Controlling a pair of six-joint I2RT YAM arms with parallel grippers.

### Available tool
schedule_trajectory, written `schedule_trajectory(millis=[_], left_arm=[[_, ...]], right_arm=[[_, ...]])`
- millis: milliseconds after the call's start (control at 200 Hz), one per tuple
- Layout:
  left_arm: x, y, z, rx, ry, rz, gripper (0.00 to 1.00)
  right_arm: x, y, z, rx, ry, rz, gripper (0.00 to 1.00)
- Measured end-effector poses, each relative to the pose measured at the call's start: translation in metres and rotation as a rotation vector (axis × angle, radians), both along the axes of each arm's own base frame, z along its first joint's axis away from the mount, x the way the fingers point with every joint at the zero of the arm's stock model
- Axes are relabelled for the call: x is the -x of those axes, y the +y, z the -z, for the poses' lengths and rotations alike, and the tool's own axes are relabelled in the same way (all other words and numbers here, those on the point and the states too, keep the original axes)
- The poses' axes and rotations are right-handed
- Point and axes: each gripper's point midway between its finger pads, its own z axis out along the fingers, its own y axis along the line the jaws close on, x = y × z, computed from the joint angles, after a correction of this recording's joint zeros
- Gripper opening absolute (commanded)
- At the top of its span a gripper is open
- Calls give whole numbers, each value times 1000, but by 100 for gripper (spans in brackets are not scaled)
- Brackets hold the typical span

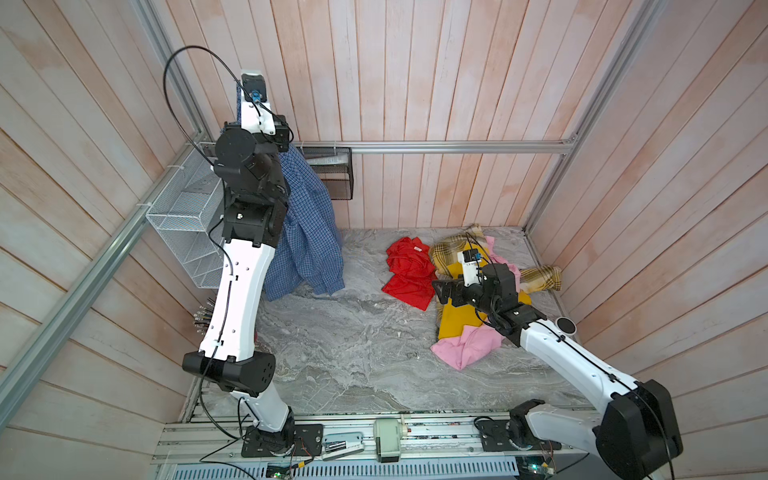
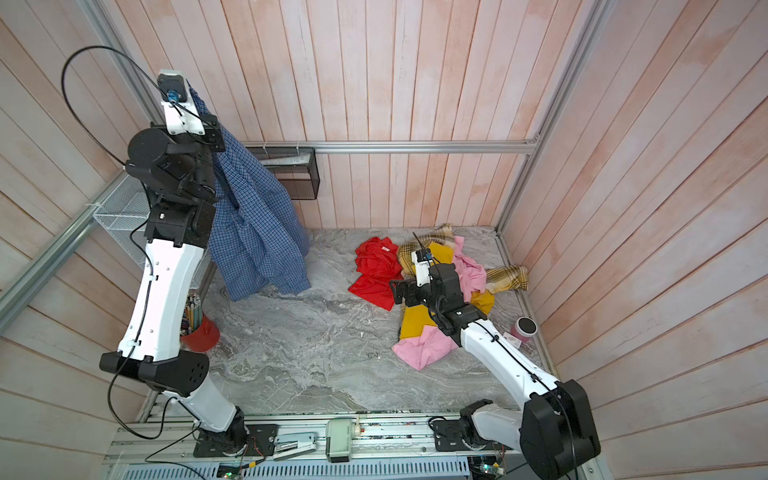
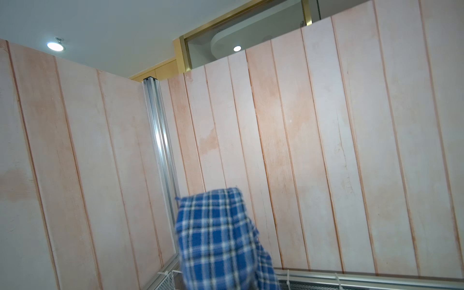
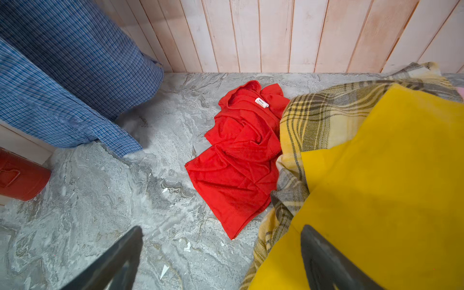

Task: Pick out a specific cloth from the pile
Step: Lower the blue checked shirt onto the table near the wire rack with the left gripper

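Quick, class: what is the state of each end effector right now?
Left end effector: shut on the blue check cloth, held high.
Right end effector: open, holding nothing.

The left arm (image 1: 239, 299) stands nearly upright with its wrist angled up and back. Its gripper (image 2: 186, 93) is held high, jaws clamped tight on the cloth (image 2: 253, 232). The right arm (image 1: 561, 353) reaches low and forward from its base, wrist roughly level. Its gripper (image 4: 221, 258) points toward the middle, fingers spread wide, holding nothing.
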Motion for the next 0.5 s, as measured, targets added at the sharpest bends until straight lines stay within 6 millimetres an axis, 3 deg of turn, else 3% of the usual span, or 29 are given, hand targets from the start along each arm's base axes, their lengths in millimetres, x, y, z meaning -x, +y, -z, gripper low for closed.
schedule_trajectory(millis=[140, 275, 360, 500], left_arm=[[-20, -6, 88, -27, 171, -7, 0], [-13, -20, 162, -35, 307, 16, 0], [2, -33, 188, -28, 348, 42, 0], [31, -46, 204, 19, 364, 101, 0]], right_arm=[[2, -1, -2, -2, -3, 1, 98], [3, -1, -3, -2, -3, 0, 98], [3, -1, -2, 1, 1, 0, 98], [3, -1, -2, 0, 2, 0, 98]])
